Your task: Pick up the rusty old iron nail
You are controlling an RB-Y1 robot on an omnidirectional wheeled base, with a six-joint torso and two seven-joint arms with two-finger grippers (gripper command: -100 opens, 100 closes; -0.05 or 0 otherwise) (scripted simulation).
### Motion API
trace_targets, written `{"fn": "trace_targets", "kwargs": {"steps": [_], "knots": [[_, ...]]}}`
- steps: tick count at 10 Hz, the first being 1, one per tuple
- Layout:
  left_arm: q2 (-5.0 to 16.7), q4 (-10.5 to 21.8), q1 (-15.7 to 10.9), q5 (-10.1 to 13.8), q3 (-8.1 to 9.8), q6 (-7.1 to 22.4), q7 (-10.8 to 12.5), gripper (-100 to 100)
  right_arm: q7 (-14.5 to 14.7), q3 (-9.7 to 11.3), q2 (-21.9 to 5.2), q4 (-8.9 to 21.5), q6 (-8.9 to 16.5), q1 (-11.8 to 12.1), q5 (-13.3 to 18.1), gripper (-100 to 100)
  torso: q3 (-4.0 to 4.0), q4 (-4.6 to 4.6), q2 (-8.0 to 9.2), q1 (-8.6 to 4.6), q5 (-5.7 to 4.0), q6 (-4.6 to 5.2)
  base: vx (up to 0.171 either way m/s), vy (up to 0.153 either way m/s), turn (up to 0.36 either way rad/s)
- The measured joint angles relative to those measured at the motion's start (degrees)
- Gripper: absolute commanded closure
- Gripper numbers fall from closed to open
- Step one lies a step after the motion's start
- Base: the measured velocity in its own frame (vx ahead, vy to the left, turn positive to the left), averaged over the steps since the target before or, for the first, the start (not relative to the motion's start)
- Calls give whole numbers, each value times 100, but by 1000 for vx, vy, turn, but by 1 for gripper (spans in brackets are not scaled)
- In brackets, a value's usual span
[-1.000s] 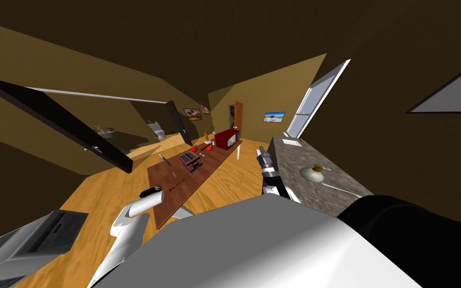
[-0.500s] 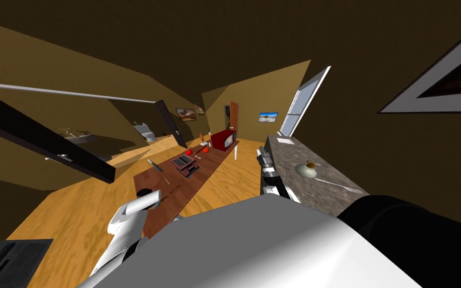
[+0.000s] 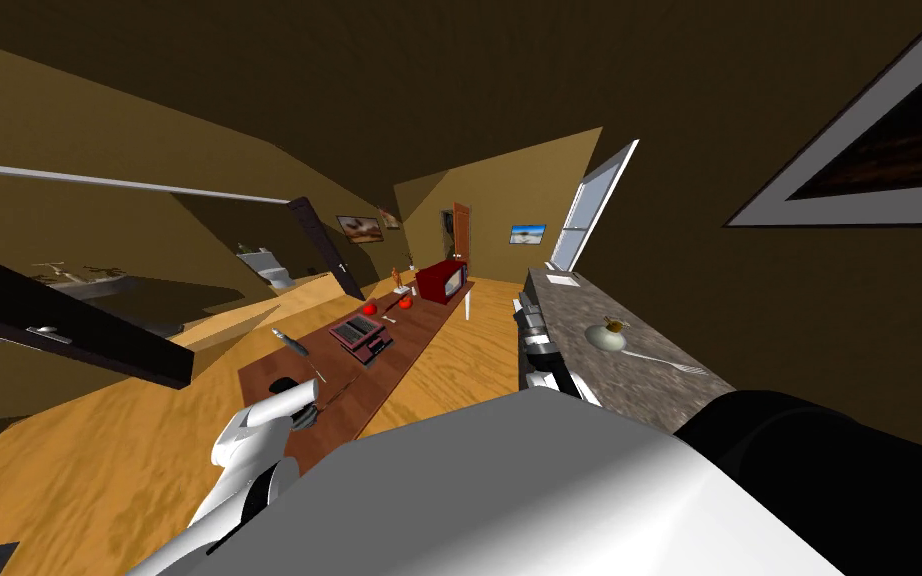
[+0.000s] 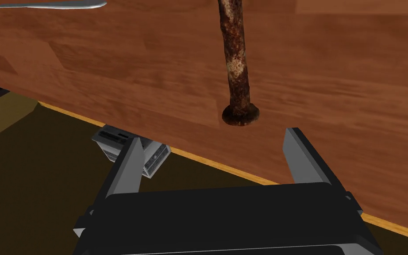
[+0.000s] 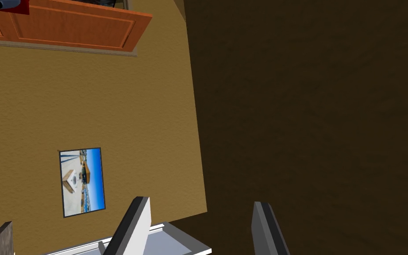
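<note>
Left end effector (image 4: 214, 136) spread at wooden table (image 4: 340, 84) edge, rusty nail (image 4: 236, 66) just ahead; right end effector (image 5: 202, 201) spread.

Rusty brown nail (image 4: 236, 66) lies flat on the reddish wooden table (image 4: 353, 88); round head near the edge.

Two desks, plenty of clutter

The long brown wooden desk (image 3: 419, 322) has a dark toaster-looking thing (image 3: 361, 335) midway along, with a knife (image 3: 292, 343) at its 9 o'clock. A red round thing (image 3: 370, 309) sits at its 1 o'clock, a second red round thing (image 3: 405, 302) just past that, then a red box (image 3: 441, 281) further along. At 3 o'clock from all that, a grey speckled desk (image 3: 574, 305) carries a pale bowl (image 3: 606, 337), with a fork (image 3: 661, 362) at the bowl's 4 o'clock.
</note>
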Motion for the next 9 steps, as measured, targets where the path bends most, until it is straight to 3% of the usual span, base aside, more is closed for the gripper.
{"fn": "trace_targets", "kwargs": {"steps": [9], "knots": [[368,1458,-642,-221,649,1143,492,-100,0,0,0,0,0,0,0,0,0,0,0,0,1,-3,50,49,-117]]}}
